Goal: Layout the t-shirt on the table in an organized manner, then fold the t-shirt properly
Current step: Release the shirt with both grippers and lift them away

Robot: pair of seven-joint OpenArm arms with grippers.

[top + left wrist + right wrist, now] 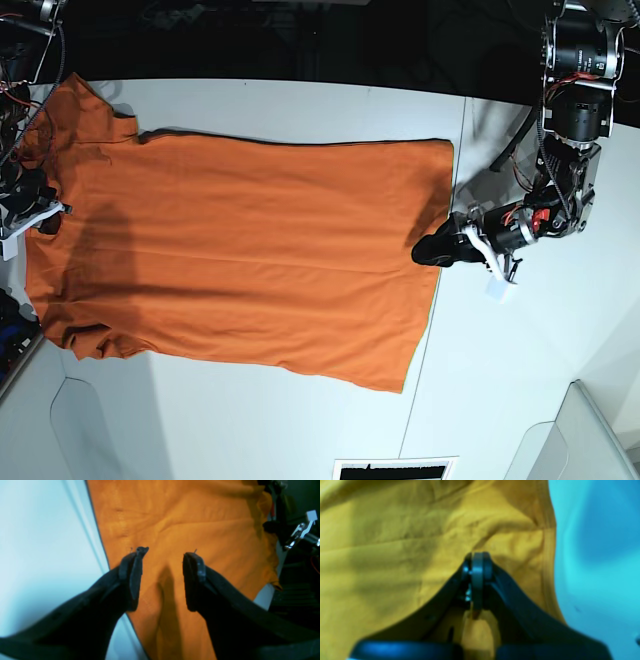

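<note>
The orange t-shirt (250,250) lies spread flat on the white table (300,420), hem to the right and sleeves to the left. My left gripper (432,250) hovers at the hem's edge. In the left wrist view it (165,555) stands open over the t-shirt (187,517), with nothing between its fingers (136,567). My right gripper (45,213) is at the shirt's far left end, between the sleeves. In the right wrist view it (477,560) is shut, and creases in the t-shirt (395,542) run toward its tips, with a bit of fabric showing between the jaws.
A thin dark seam (457,160) crosses the table just right of the hem. The left arm's black body (575,90) rises at the back right. Cables and hardware (15,90) crowd the left edge. A dark-framed slot (395,468) sits at the front edge.
</note>
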